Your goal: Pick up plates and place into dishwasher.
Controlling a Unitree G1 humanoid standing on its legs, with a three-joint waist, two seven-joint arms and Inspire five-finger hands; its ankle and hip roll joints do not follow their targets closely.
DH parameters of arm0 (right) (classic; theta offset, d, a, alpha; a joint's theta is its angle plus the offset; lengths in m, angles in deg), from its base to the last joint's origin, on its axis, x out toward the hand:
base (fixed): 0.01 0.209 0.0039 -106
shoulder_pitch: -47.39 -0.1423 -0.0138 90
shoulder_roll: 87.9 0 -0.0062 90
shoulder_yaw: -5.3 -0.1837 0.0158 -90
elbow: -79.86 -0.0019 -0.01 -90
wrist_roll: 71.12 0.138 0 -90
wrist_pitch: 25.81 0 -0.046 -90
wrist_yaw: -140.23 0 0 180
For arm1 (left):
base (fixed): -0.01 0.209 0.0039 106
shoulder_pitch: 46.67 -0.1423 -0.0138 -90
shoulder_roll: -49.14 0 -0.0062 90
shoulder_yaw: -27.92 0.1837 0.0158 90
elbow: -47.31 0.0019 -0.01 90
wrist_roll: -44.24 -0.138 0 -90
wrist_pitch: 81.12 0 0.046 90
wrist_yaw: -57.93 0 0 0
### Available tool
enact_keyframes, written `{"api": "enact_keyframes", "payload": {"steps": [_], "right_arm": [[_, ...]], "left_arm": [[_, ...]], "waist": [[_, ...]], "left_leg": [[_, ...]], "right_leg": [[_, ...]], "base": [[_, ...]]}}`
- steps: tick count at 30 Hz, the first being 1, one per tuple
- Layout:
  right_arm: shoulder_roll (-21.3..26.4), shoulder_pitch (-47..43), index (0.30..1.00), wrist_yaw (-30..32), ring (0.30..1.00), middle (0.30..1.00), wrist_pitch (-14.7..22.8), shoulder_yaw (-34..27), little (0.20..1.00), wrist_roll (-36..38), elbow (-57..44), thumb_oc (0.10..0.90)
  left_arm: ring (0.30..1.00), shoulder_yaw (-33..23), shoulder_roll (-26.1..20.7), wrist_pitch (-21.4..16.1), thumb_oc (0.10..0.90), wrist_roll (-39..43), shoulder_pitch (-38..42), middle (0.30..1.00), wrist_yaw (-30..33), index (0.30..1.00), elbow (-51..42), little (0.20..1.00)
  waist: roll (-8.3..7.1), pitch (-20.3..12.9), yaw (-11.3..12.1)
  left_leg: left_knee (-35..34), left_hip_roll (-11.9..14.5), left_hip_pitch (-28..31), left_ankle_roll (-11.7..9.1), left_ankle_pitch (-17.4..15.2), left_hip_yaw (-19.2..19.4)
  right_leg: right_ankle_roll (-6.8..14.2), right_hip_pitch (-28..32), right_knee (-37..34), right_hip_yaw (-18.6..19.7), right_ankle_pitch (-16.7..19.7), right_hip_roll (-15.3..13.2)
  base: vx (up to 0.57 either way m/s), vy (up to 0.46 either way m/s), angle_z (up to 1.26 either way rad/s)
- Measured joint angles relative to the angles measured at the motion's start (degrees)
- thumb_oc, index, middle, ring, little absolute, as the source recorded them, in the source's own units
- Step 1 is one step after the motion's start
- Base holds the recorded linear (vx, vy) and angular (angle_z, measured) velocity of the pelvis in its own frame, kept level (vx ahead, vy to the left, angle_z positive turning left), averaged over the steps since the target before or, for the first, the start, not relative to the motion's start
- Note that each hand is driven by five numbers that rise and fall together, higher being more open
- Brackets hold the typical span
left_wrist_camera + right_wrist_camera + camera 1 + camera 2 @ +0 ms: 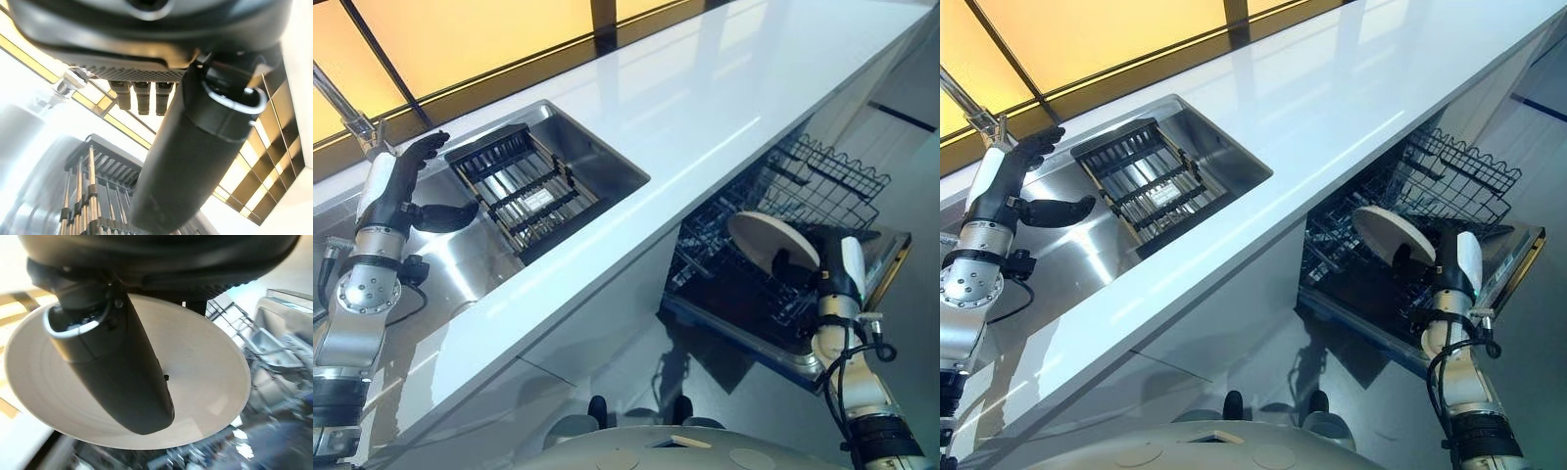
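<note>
R hand (800,262) pinches a pale round plate (771,240), thumb across its face, fingers prob. behind it but hidden. Plate sits tilted above the dark wire rack (822,181) of the open dishwasher (891,259), below the white counter (705,108). L hand (406,181), fingers straight and thumb spread, holds nothing, hovering over the steel sink (607,162) beside the slatted drying rack (524,191).

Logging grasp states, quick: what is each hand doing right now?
Left hand: open, holding nothing, above the sink.
Right hand: shut on the plate, over the dishwasher rack.
</note>
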Motion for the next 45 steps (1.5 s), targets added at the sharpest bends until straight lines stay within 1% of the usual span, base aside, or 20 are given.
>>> {"api": "enact_keyframes", "payload": {"steps": [2,4,6,8,11,13,14,15,16,21,24,25,28,32,35,38,39,41,45], "right_arm": [[-0.27,-0.02,0.3,0.08,0.3,0.3,-1.85,0.71,0.2,0.01,2.64,0.1],[-1.08,-0.5,0.3,1.44,0.3,0.3,-3.36,0.9,0.2,-0.12,5.62,0.1],[-1.36,-1.41,0.3,2.16,0.3,0.3,-4.32,1.06,0.2,-0.07,8.24,0.1],[-1.8,-2.11,0.3,3.07,0.3,0.3,-5.28,1.53,0.2,0.02,10.37,0.1],[-2.1,-3.01,0.3,5.06,0.3,0.3,-6.27,1.97,0.2,0.08,11.7,0.1],[-2.19,-4.37,0.3,5.31,0.3,0.3,-7.2,3.75,0.2,0.12,13.02,0.1],[-2.24,-4.59,0.314,5.32,0.314,0.314,-7.5,4.11,0.216,0.08,13.04,0.116],[-2.34,-4.75,0.712,5.38,0.712,0.712,-7.74,4.22,0.68,0.2,13.04,0.58],[-2.36,-4.84,0.9,5.34,0.9,0.9,-7.97,4.31,0.9,0.3,13.03,0.8],[-2.41,-4.72,0.9,5.35,0.9,0.9,-8.13,4.89,0.9,0.63,12.05,0.8],[-2.53,-2.82,0.9,5.34,0.9,0.9,-8.43,4.97,0.9,0.78,6.32,0.8],[-2.68,-2.27,0.9,5.36,0.9,0.9,-7.97,5.07,0.9,0.85,3.85,0.8],[-2.59,-1.98,0.9,5.43,0.9,0.9,-6.55,4.77,0.9,1.17,-0.25,0.8],[-2.12,-1.92,0.9,5.57,0.9,0.9,-2.75,0.91,0.9,1.67,-6.23,0.8],[-1.62,-1.9,0.9,6.48,0.9,0.9,-0.99,-3.29,0.9,1.98,-8.27,0.8],[-1.55,-1.49,0.9,7.02,0.9,0.9,-0.55,-7.05,0.9,3.59,-8.96,0.8],[-1.55,-0.58,0.9,7.46,0.9,0.9,-0.55,-8.39,0.9,5.17,-9.13,0.8],[-1.61,0.72,0.9,7.66,0.9,0.9,-0.48,-9.54,0.9,7.17,-9.14,0.8],[-3.29,3.48,0.9,8.73,0.9,0.9,-0.11,-10.67,0.9,13.37,-8.79,0.8]], "left_arm": [[0.9,-0.01,0.0,0.0,0.8,0.02,-0.05,0.9,0.0,0.9,0.0,0.9],[0.9,0.0,0.0,0.07,0.8,0.62,-0.22,0.9,0.0,0.9,0.0,0.9],[0.9,0.0,-0.01,0.07,0.8,1.01,-0.45,0.9,-0.01,0.9,0.0,0.9],[0.9,0.05,-0.03,0.13,0.8,1.02,-0.48,0.9,-0.04,0.9,0.0,0.9],[0.9,0.06,-0.04,0.23,0.8,1.05,-0.47,0.9,-0.26,0.9,0.0,0.9],[0.9,0.07,-0.16,0.25,0.8,1.14,-0.49,0.9,-0.62,0.9,-0.01,0.9],[0.9,0.07,-0.16,0.25,0.8,1.18,-0.5,0.9,-0.74,0.9,-0.01,0.9],[0.9,0.08,-0.17,0.26,0.8,1.27,-0.52,0.9,-0.89,0.9,-0.01,0.9],[0.9,0.08,-0.17,0.28,0.8,1.7,-0.53,0.9,-0.9,0.9,-0.01,0.9],[0.9,0.08,-0.17,0.28,0.8,2.22,-1.62,0.9,-0.91,0.9,-0.07,0.9],[0.9,0.11,-0.14,0.25,0.8,2.2,-3.41,0.9,-0.93,0.9,-0.08,0.9],[0.9,0.2,-0.11,0.25,0.8,2.19,-4.11,0.9,-0.93,0.9,-0.08,0.9],[0.9,0.34,-0.02,0.23,0.8,2.17,-4.52,0.9,-0.93,0.9,-0.07,0.9],[0.9,0.35,0.22,0.13,0.8,2.14,-4.52,0.9,-0.93,0.9,-0.08,0.9],[0.9,0.35,0.25,0.13,0.8,2.14,-4.52,0.9,-1.19,0.9,-0.07,0.9],[0.9,0.35,0.28,0.13,0.8,2.12,-4.52,0.9,-1.93,0.9,-0.14,0.9],[0.9,0.35,0.55,0.13,0.8,2.11,-4.52,0.9,-2.12,0.9,-0.14,0.9],[0.9,0.33,1.01,0.13,0.8,2.05,-4.53,0.9,-2.21,0.9,-0.14,0.9],[0.9,0.33,1.37,0.13,0.8,2.03,-4.61,0.9,-3.0,0.9,-0.14,0.9]], "waist": [[-0.02,-0.01,0.65],[-0.03,-0.02,0.9],[-0.22,-0.43,1.11],[-0.3,-0.53,2.08],[-0.43,-0.66,2.19],[-0.71,-1.0,2.56],[-0.71,-1.01,2.63],[-0.75,-1.04,2.7],[-0.77,-1.06,2.75],[-0.71,-1.1,2.54],[-0.32,-1.06,2.09],[-0.11,-1.01,1.87],[0.37,-0.89,1.61],[0.85,-0.84,1.11],[0.83,-0.84,0.63],[0.83,-0.84,-0.16],[0.83,-0.84,-0.39],[0.83,-0.84,-0.73],[0.82,-0.85,-2.45]], "left_leg": [[0.0,-0.05,-0.03,0.25,0.19,-0.13],[0.0,-0.14,0.05,0.16,0.25,-0.95],[0.0,-0.07,-0.01,0.14,0.27,-1.45],[0.01,0.01,0.02,-0.02,0.36,-1.76],[0.01,-0.08,0.08,-0.11,0.45,-2.63],[0.0,-0.07,0.03,-0.13,0.43,-2.88],[0.0,-0.07,0.02,-0.15,0.41,-2.93],[0.0,-0.08,0.03,-0.28,0.22,-3.0],[0.0,-0.07,0.02,-0.35,0.19,-3.03],[0.0,0.02,-0.01,-0.36,0.24,-2.97],[0.01,-0.02,-0.41,-0.2,0.37,-2.91],[0.02,-0.01,-0.44,0.07,0.6,-2.89],[0.03,-0.04,-0.47,-0.1,0.71,-2.75],[0.03,0.0,-0.36,-0.14,0.73,-2.08],[0.02,0.07,0.03,-0.15,0.65,-1.26],[0.01,0.13,0.44,-0.16,0.39,-0.46],[0.0,0.19,0.56,-0.14,0.27,0.02],[0.0,0.23,0.83,-0.13,0.07,0.55],[0.0,0.22,1.1,-0.08,-0.02,0.88]], "right_leg": [[0.04,0.12,0.0,-0.09,-0.13,-0.09],[0.14,0.67,0.0,-0.22,-0.51,-0.15],[0.15,1.01,-0.01,-0.31,-0.96,-0.09],[0.05,1.24,-0.01,-0.68,-1.12,0.0],[0.15,1.73,-0.01,-1.63,-1.35,-0.12],[0.09,1.81,-0.02,-1.81,-1.41,-0.1],[0.09,1.83,-0.02,-1.85,-1.41,-0.11],[0.09,1.87,-0.02,-1.87,-1.41,-0.12],[0.08,1.91,-0.01,-1.92,-1.4,-0.12],[0.08,1.95,-0.01,-2.05,-1.42,-0.1],[0.07,1.56,-0.01,-2.07,-1.4,-0.12],[0.07,1.54,-0.01,-2.05,-1.41,-0.1],[0.14,1.42,-0.01,-1.69,-1.46,-0.11],[0.16,1.3,-0.01,-1.44,-1.46,-0.12],[0.18,1.37,-0.01,-0.66,-1.47,-0.08],[0.46,1.43,-0.01,0.46,-1.65,-0.01],[0.46,1.42,-0.01,0.93,-1.65,0.04],[0.46,1.44,-0.01,1.45,-1.65,0.07],[0.44,1.47,-0.01,1.7,-1.61,0.07]], "base": [[0.01,-0.009,0.1],[0.02,-0.011,0.2],[0.02,-0.008,0.21],[0.02,0.0,0.11],[0.02,0.008,0.14],[0.03,0.008,0.06],[0.02,0.005,0.04],[0.02,0.003,0.04],[0.01,0.002,0.04],[0.0,0.0,0.01],[0.0,0.0,0.0],[0.0,0.0,0.0],[0.0,0.0,0.0],[0.0,0.0,0.0],[0.0,-0.032,-0.09],[0.0,-0.033,-0.15],[0.0,-0.032,-0.15],[-0.01,-0.026,-0.15],[-0.02,-0.021,-0.06]]}}
